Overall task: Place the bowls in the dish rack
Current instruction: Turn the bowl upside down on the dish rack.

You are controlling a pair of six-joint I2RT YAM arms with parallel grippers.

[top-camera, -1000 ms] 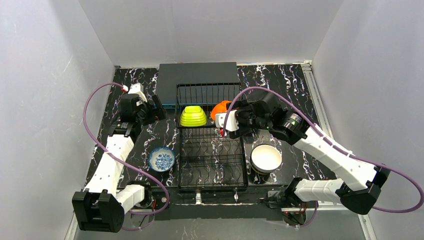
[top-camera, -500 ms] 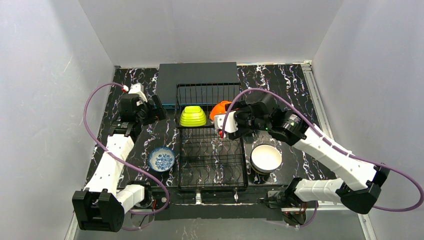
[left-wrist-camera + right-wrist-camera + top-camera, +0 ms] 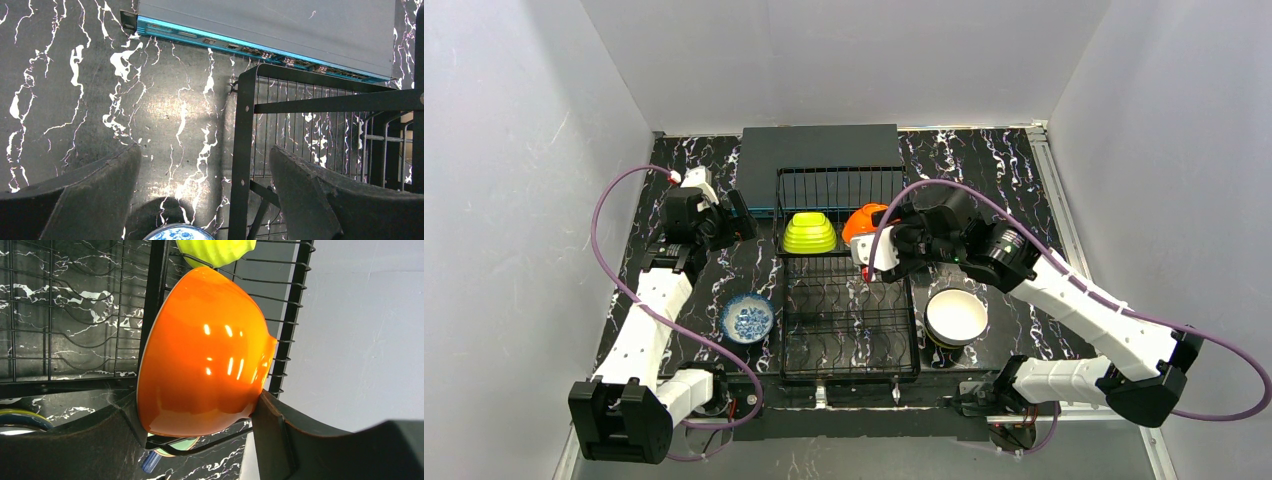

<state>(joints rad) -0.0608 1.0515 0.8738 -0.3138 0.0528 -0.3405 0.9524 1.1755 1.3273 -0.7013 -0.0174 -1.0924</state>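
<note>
At the centre of the top view, the right gripper (image 3: 871,243) holds the orange bowl (image 3: 861,220) between its fingers at the right edge of the raised tier of the dish rack (image 3: 849,325), beside the lime green bowl (image 3: 811,232), a touch further left than a second ago. At centre left, the left gripper (image 3: 736,222) hangs unmoved, fingers wide and empty, with the blue-white patterned bowl (image 3: 747,319) lower in the frame.

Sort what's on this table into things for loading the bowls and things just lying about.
For the job:
dish rack
orange bowl
lime green bowl
blue-white patterned bowl
white bowl

Lying about:
flat dark grey box behind the rack
</note>
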